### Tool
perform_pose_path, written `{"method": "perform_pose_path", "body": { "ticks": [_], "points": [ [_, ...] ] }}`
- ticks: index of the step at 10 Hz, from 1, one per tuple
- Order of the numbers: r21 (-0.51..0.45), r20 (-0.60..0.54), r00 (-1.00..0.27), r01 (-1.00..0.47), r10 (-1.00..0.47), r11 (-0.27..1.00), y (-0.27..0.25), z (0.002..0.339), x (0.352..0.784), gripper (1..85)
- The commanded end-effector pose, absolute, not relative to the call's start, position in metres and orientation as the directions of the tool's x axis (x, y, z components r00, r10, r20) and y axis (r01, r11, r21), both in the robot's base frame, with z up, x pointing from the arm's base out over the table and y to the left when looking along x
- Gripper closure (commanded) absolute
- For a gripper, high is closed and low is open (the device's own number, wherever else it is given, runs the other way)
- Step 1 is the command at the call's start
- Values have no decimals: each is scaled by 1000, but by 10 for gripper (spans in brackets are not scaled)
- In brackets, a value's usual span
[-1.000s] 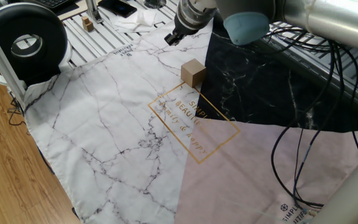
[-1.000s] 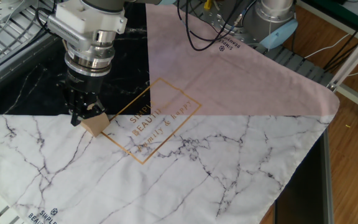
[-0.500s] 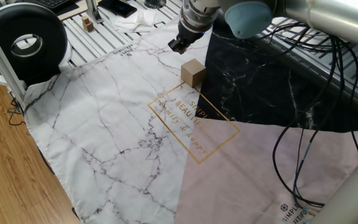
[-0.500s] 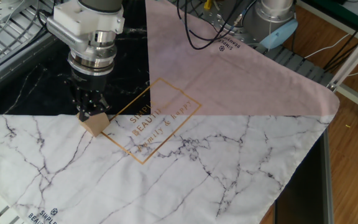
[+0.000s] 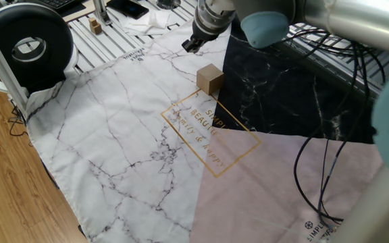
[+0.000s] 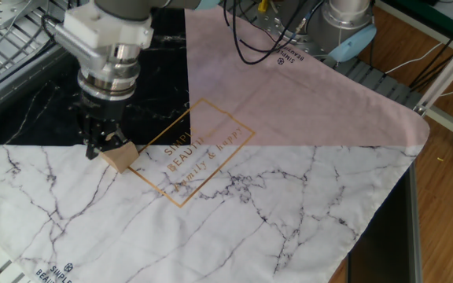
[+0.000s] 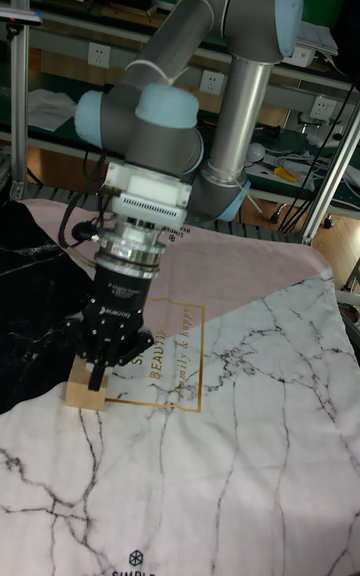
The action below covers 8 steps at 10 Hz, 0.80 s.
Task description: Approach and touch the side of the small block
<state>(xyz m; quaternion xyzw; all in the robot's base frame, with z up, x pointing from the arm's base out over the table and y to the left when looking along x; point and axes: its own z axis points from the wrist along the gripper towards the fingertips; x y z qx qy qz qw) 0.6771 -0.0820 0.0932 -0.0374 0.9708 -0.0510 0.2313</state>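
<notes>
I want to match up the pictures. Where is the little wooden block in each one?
One fixed view: the small block sits upper middle, where the white marble cloth meets the black part, below the claw.
The other fixed view: left of middle, partly behind the claw.
Tall fixed view: lower left, under the claw.
Shared landmark: the gold-framed lettering printed on the cloth, right beside the block in every view.
</notes>
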Motion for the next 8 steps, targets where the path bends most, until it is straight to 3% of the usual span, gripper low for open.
{"method": "perform_pose_path", "body": {
  "ticks": [1,3,8],
  "points": [
    [-53,-473,-880,-30,-52,998,-85,72,696,847],
    [-89,-404,-910,-63,-94,994,-100,69,681,847],
    [-45,-396,-917,-45,-59,998,-94,62,682,847]
  ]
}}
